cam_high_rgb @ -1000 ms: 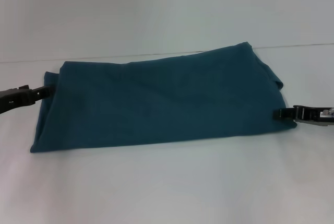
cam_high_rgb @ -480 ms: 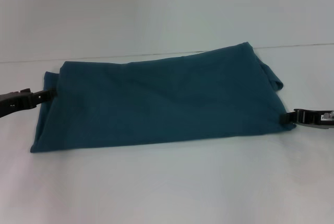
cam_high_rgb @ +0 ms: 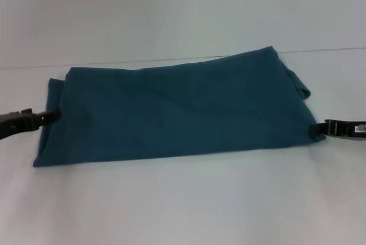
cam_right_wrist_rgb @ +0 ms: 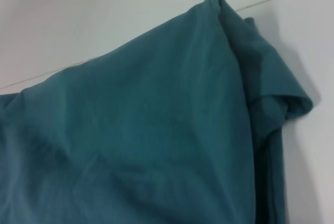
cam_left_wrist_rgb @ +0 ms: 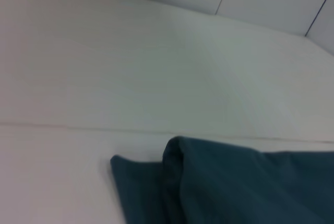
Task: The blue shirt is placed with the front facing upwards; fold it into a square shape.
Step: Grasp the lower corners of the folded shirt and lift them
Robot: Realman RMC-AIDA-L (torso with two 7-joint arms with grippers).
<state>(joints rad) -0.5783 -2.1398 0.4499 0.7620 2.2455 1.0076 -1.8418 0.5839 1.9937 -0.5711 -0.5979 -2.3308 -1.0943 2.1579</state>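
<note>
The left claw has moved lower along the shirt's side edge since a second ago, while the blue shirt (cam_high_rgb: 177,108) itself has barely shifted. It lies folded into a long band across the middle of the white tabletop (cam_high_rgb: 183,205), plain side up, layered edges showing at its 3 o'clock end. At 9 o'clock the left claw (cam_high_rgb: 54,114) hovers open over the cloth's edge; at 3 o'clock the right claw (cam_high_rgb: 315,130) meets the lower corner. Whether the right claw is pinching the fabric cannot be told; the left is not.
</note>
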